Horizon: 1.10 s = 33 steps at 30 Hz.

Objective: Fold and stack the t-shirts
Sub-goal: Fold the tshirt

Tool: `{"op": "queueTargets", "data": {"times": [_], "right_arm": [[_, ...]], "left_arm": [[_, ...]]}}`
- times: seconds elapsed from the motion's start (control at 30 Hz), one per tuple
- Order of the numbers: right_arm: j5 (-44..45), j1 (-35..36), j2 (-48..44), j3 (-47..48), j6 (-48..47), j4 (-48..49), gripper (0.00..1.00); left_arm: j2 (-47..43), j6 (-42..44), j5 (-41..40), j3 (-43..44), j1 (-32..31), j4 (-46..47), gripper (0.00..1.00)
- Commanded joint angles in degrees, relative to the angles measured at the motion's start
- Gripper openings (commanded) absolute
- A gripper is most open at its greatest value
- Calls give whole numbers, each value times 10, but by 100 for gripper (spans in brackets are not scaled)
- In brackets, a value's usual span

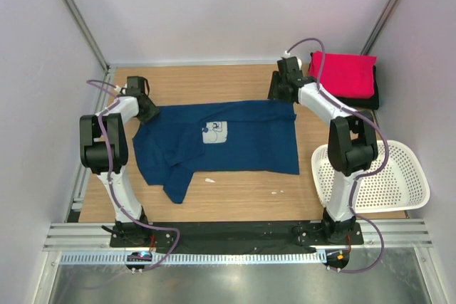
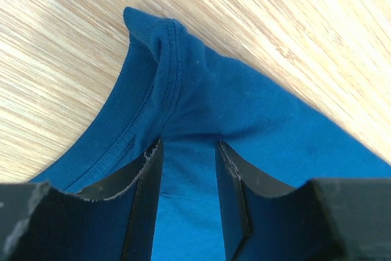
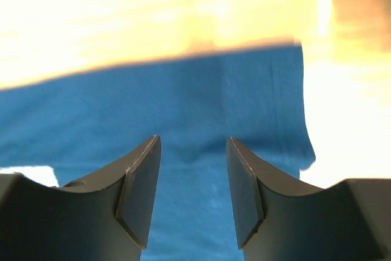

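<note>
No text, brand, number or sign could be read in any view. The only marking was a pale square print (image 1: 214, 132) on the chest of the navy t-shirt (image 1: 249, 144). It lay between the left gripper (image 1: 147, 109) and the right gripper (image 1: 283, 95), on the near side of both. It showed a small dark cartoon shape, and any lettering on it was too small to make out.
</note>
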Motion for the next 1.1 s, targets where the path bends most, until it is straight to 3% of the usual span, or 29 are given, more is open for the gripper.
{"op": "queueTargets", "data": {"times": [0.0,0.17,0.53,0.9,1.07], "right_arm": [[20,-2,14,45,-15,17,52],[43,-4,88,62,-12,-4,51],[53,-6,153,76,-16,-6,52],[37,-37,269,244,-48,-37,52],[-12,-38,250,309,-67,-65,54]], "left_arm": [[2,11,3,25,5,-10,41],[10,5,6,26,5,-11,41],[50,4,16,58,3,-22,41],[142,5,29,187,7,-56,41],[93,37,56,197,6,-63,45]]}}
